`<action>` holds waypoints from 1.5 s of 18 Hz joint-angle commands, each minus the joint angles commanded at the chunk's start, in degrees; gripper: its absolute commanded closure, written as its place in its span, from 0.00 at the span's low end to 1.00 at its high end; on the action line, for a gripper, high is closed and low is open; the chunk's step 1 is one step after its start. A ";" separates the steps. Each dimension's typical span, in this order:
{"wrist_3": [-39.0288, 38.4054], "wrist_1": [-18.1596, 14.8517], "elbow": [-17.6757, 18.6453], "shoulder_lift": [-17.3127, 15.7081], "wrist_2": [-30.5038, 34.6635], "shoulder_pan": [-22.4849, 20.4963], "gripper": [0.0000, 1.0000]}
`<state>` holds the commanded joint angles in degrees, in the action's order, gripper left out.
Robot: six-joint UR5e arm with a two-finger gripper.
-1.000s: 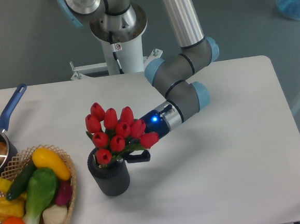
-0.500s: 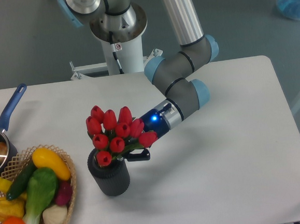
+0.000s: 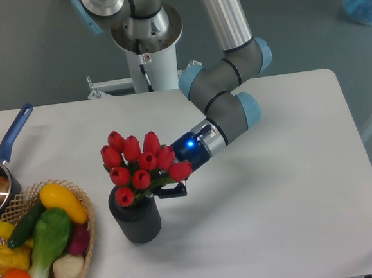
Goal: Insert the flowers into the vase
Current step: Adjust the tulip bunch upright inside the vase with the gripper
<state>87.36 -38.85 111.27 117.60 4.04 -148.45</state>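
The flowers (image 3: pixel 138 164), a bunch of red tulips with green stems, stand tilted with their stems going down into the mouth of the vase (image 3: pixel 137 221), a dark grey ribbed cylinder on the white table. My gripper (image 3: pixel 166 189) reaches in from the right, just above the vase's rim, and is shut on the flowers' stems. A black finger (image 3: pixel 175 191) shows to the right of the stems; the other finger is hidden behind the leaves and buds.
A wicker basket (image 3: pixel 85 234) of colourful vegetables and fruit sits at the front left, close to the vase. A blue-handled saucepan (image 3: pixel 10 138) stands at the left edge. The arm's base (image 3: pixel 147 32) is behind the table (image 3: pixel 281 196).
The bunch has tipped slightly left over the vase; my gripper has hardly moved. The vase has not moved.
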 joint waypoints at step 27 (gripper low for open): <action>-0.09 -0.09 -0.35 -1.41 3.51 0.53 0.45</action>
<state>87.28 -38.93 110.92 116.19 7.56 -147.92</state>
